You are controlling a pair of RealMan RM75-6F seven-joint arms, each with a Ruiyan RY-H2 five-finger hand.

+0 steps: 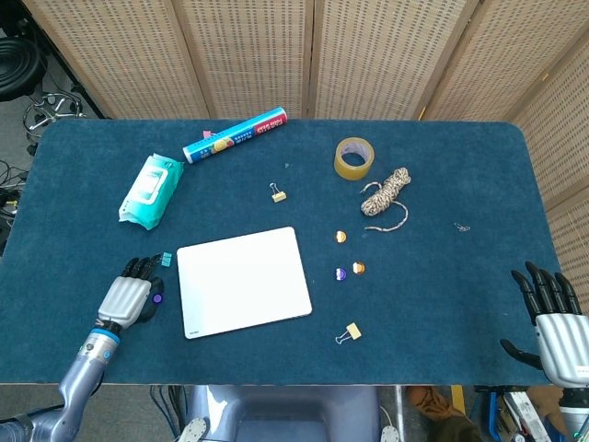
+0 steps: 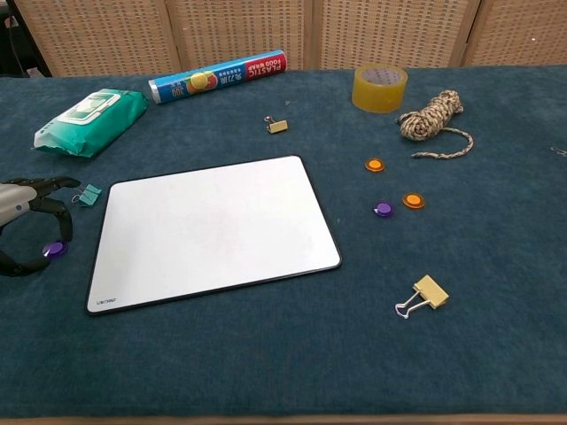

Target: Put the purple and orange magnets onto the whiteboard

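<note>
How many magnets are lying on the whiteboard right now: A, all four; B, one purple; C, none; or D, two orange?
C: the whiteboard is bare; one purple magnet lies left of it by the left hand, and another purple magnet and two orange magnets lie on the cloth to its right.

a robot test room: woven folding screens (image 1: pixel 368 55) stand behind a blue cloth table (image 1: pixel 442 304), with cables (image 1: pixel 41 110) on the floor.
</note>
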